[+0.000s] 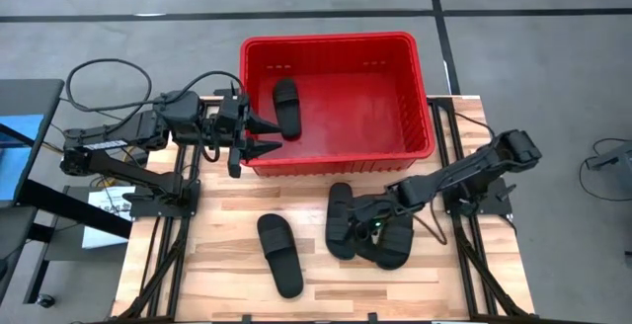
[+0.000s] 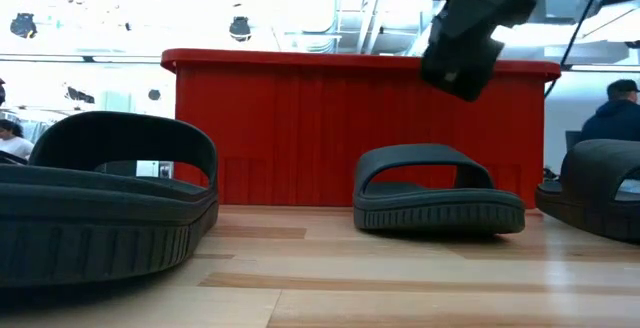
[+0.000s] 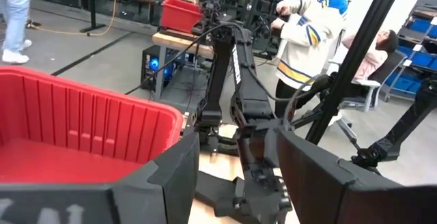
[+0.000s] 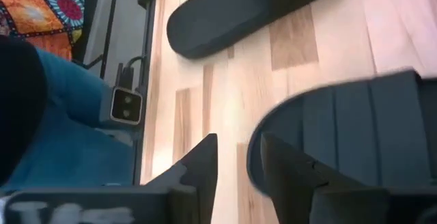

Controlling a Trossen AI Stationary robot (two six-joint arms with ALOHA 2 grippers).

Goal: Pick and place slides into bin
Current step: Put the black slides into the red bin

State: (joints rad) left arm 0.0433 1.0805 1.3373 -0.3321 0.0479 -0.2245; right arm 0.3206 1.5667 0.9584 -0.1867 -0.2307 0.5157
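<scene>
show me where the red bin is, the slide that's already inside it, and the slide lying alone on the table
red bin (image 1: 425, 95): high view, on its right rim.
slide inside the bin (image 1: 286, 107): high view, middle of the sandal.
slide lying alone (image 1: 279, 254): high view, mid-sole, near the strap.

Left gripper (image 1: 269, 136) fingers spread wide; right gripper (image 1: 370, 227) low, fingers parted.

Red rectangular plastic bin (image 1: 415, 87): interior mostly open floor; one matte black slide sandal (image 1: 286, 107) lies near its left wall. Left gripper (image 1: 265, 138), fingers spread, sits over the bin's front-left rim corner, blocking that entry.

Wooden slatted tabletop (image 1: 217, 215): lone black slide sandal (image 1: 279, 255) front-centre, bare wood around it. Clustered black sandals (image 1: 341, 220) right of centre, with right gripper (image 1: 378, 227) low among them.
</scene>
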